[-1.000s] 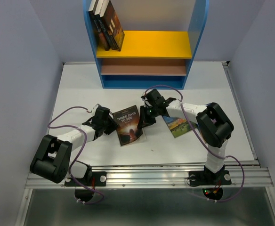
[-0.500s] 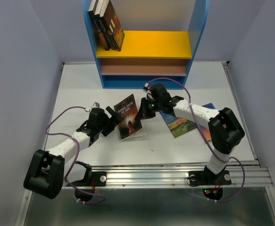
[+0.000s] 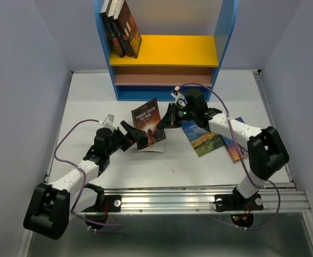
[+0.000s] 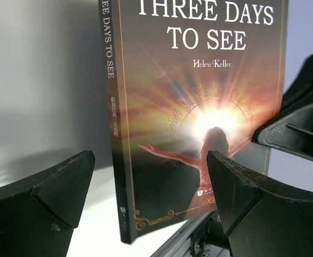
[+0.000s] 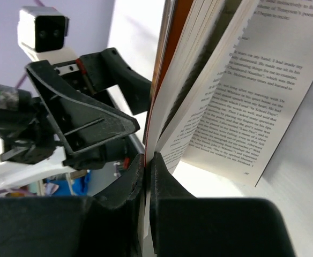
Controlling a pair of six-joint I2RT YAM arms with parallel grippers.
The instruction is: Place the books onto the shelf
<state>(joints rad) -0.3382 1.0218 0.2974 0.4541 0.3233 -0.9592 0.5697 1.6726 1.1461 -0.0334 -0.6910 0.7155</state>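
Note:
The dark "Three Days to See" book (image 3: 148, 124) stands tilted above the table in front of the shelf (image 3: 164, 51). My right gripper (image 3: 168, 119) is shut on its right edge, pinching the cover and a few pages (image 5: 147, 160) while the other pages (image 5: 242, 80) fan apart. My left gripper (image 3: 128, 131) is open just left of the book, its fingers apart from it; in the left wrist view the cover (image 4: 199, 107) fills the space beyond the spread jaws (image 4: 148, 166). Several books (image 3: 121, 27) lean at the left of the yellow board.
A blue landscape book (image 3: 203, 137) lies flat on the table under my right arm, and another blue-edged one (image 3: 235, 145) lies beside it to the right. The shelf's lower board (image 3: 162, 77) holds nothing. Purple cables loop over both arms.
The right gripper has raised the dark book higher and carried it toward the shelf. The left gripper has opened, let the book go and moved up.

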